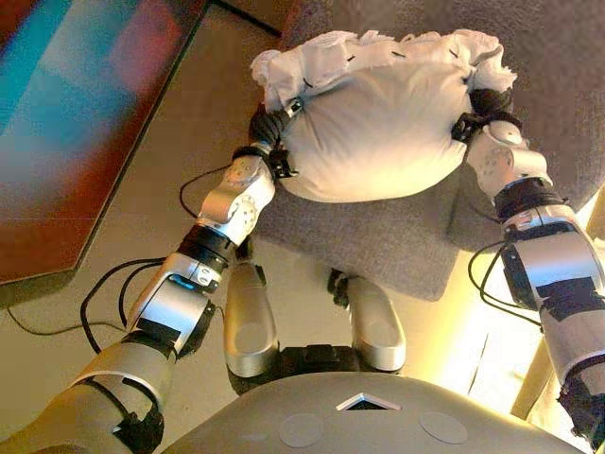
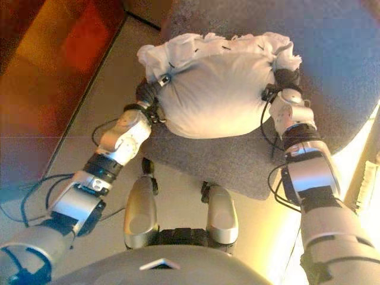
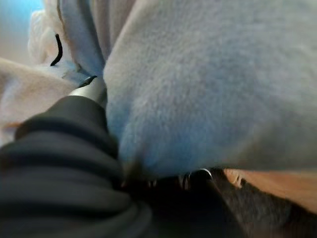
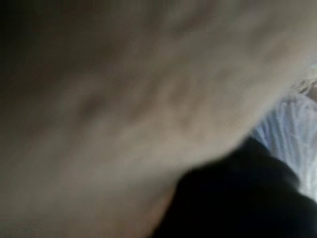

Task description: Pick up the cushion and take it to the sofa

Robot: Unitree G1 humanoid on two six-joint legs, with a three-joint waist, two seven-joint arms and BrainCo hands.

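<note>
The grey sofa seat (image 1: pixel 397 236) serves as the reference surface. Its near edge lies just beyond the robot, and the beige floor (image 1: pixel 161 180) runs along its left side.

The cushion (image 1: pixel 378 128) sits above the near part of the seat, pressed between both hands. It is a plump white cushion with a ruffled white frill (image 1: pixel 378 45) along its far edge. Whether its underside touches the seat cannot be determined from the head views.

The left hand (image 1: pixel 269 128) is at the cushion's left end. Its dark ribbed cover presses against the fabric, and a silver finger (image 1: pixel 295 106) lies over the cushion near the frill. In the left wrist view the cushion (image 3: pixel 208 84) bulges over the cover and fingertips show at its lower edge, so the hand is clasping the cushion.

The right hand (image 1: pixel 482 118) is at the cushion's right end, its cover against the fabric. Its fingers are buried in the cushion, and the right wrist view shows fabric close up and part of the hand's black cover, so its grasp cannot be determined.

Beyond the cushion, the seat continues to the far edge of the view. A reddish-brown panel (image 1: pixel 76 123) lies left of the sofa, across the floor strip.
</note>
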